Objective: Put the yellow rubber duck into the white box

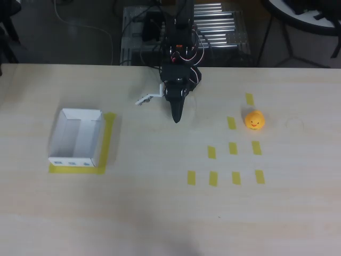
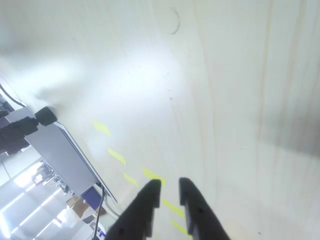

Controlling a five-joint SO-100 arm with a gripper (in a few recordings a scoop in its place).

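- My end effector [image 1: 176, 118] hangs above the table [image 1: 160, 213], its dark tip pointing toward the near edge in the overhead view; it carries nothing.
- In the wrist view the two fingers [image 2: 150, 200] stand almost together, only a thin gap between them, with bare table beyond.
- The duck [image 1: 254, 120] sits on the table to the right of my end effector in the overhead view, well apart from it and about level with the tip. It is round, so I see no long axis to line up with.
- Strips of yellow tape [image 1: 231, 122] lie around the duck, flat on the table; I judge they will not hinder a grasp.
- The box [image 1: 76, 137] lies on the opposite side of my end effector, to the left, on a yellow tape frame, open side up.
- Between duck and box the table is bare, so the carry should have free room.
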